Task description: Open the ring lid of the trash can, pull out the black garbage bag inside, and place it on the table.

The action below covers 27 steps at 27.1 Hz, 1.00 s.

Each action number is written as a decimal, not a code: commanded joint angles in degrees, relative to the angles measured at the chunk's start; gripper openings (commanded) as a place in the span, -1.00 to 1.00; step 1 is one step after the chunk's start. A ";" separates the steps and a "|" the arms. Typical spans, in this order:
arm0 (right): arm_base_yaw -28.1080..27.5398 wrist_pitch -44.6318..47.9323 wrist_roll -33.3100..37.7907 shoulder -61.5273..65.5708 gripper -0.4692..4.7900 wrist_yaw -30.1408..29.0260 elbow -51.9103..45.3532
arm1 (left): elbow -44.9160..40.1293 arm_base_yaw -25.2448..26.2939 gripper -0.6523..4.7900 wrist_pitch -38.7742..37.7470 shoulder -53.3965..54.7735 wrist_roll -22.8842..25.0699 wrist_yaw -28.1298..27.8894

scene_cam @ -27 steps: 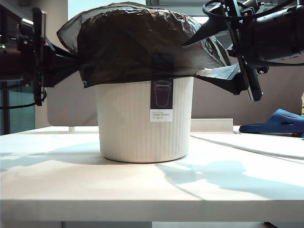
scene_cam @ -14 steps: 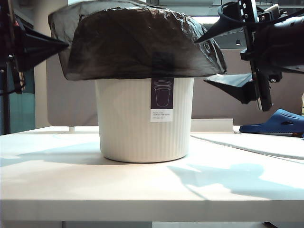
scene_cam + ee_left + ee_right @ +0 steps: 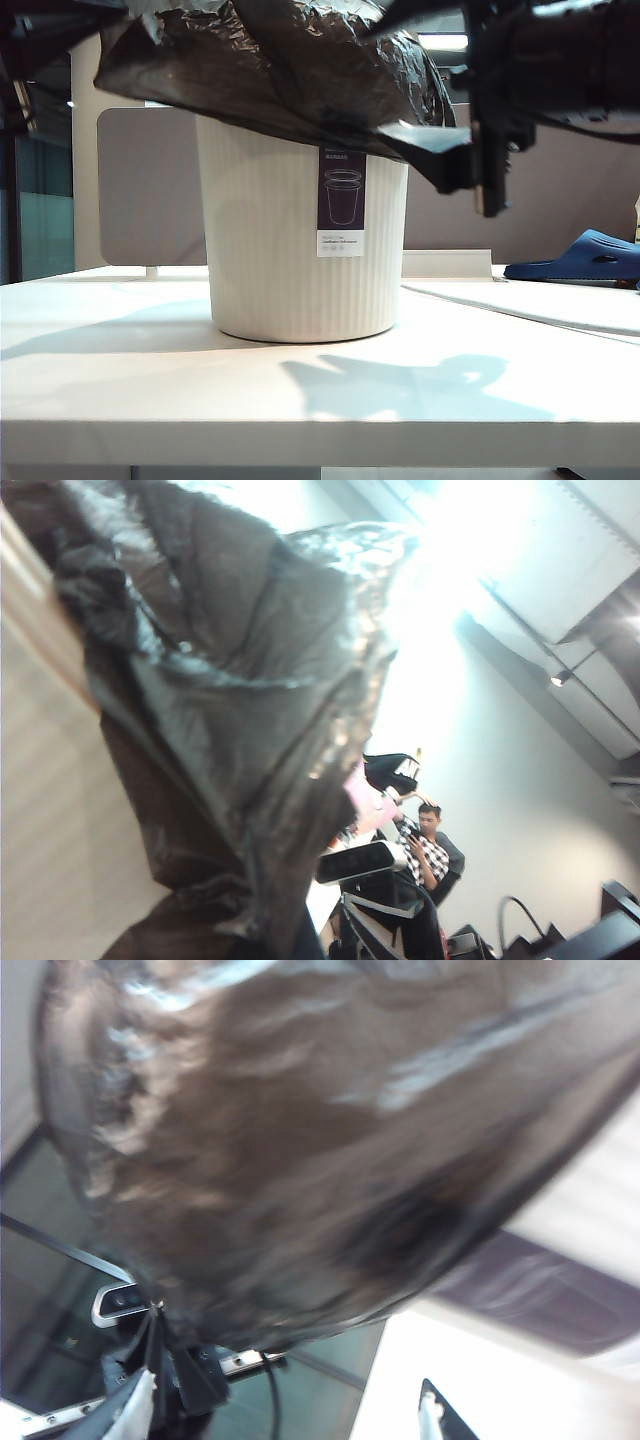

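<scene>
Left tool (image 3: 40, 35) grips black garbage bag (image 3: 270, 70); right tool (image 3: 425, 75) open; label (image 3: 341, 202) unreadable

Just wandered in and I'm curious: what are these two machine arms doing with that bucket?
They are pulling a black garbage bag out of the cream trash can standing on the white table. The left gripper, up at the left, is shut on the bag's edge and holds it above the rim. The right gripper, its fingers open, is at the bag's right side by the rim. The bag is raised but not yet on the table.
</scene>
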 commanded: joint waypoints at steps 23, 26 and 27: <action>17.38 5.25 -1.75 2.34 0.46 18.49 7.30 | 0.00 -16.59 -0.78 1.84 -4.44 -4.92 -12.13; 18.99 5.25 -1.73 4.24 0.46 20.70 10.27 | 0.07 -16.59 -0.78 1.86 -4.63 -5.05 -12.55; 19.63 5.22 -1.68 5.33 0.46 21.64 11.52 | 0.11 -16.59 -0.78 1.86 -4.94 -5.03 -12.63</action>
